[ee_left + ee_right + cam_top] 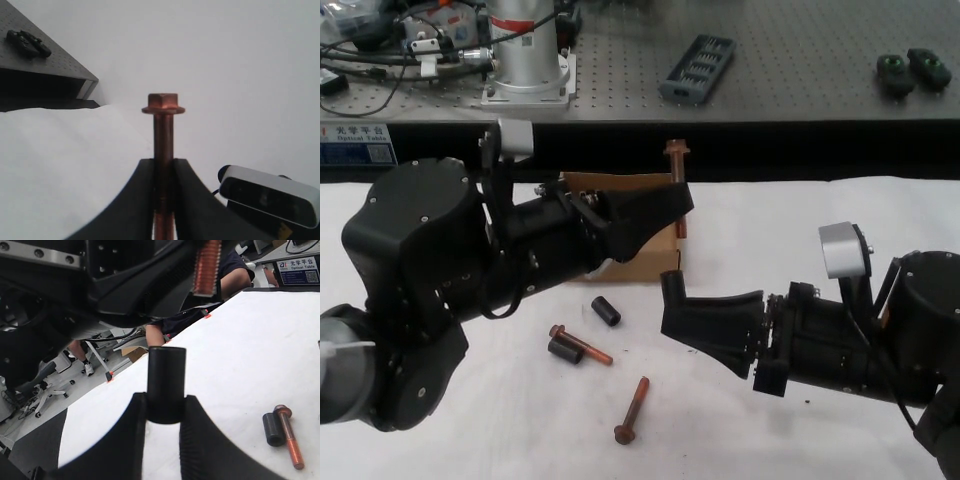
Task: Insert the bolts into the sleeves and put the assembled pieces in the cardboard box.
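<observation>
My left gripper [678, 205] is shut on a copper bolt [677, 190], held upright with its head on top, over the near right corner of the cardboard box [630, 262]. In the left wrist view the bolt [163, 145] stands between the fingers [192, 200]. Below and slightly nearer, my right gripper [672, 292] is shut on a black sleeve [166, 382] that stands upright. The bolt's threaded end [206, 267] hangs above that sleeve, with a gap between them. On the cloth lie a loose sleeve [608, 311], a bolt beside a sleeve [576, 346] and another bolt [632, 410].
A white cloth [770, 210] covers the bench. Behind it a grey perforated board carries a metal post [525, 50], a ribbed black holder [698, 65] and two small black parts [913, 70]. The left arm's bulky body [420, 290] fills the near left.
</observation>
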Controlling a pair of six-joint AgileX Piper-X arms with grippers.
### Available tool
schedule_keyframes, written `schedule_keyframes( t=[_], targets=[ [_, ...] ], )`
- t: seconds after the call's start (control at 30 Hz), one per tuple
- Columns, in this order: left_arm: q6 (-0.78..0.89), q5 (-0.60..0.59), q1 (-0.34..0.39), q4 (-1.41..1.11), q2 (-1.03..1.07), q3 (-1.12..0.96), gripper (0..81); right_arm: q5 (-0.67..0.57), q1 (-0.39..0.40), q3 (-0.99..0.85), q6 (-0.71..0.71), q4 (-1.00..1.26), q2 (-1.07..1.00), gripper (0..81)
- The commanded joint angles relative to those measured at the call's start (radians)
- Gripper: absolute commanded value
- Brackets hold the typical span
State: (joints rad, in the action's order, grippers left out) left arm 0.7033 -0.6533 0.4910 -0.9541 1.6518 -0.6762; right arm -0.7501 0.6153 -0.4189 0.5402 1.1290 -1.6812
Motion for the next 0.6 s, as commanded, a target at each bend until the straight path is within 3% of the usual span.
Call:
schedule_keyframes(
  t=[0.0,0.57],
  targets=[
    [-0.007,0.008,0.002,-0.035,0.001,-0.011,0.6,0.061,-0.008,-0.008,0.042,0.04,0.001,3.2],
    [0.03,0.08,0.002,-0.066,0.001,0.06,0.6,0.082,-0.019,-0.008,0.027,0.041,0.001,3.2]
  ],
)
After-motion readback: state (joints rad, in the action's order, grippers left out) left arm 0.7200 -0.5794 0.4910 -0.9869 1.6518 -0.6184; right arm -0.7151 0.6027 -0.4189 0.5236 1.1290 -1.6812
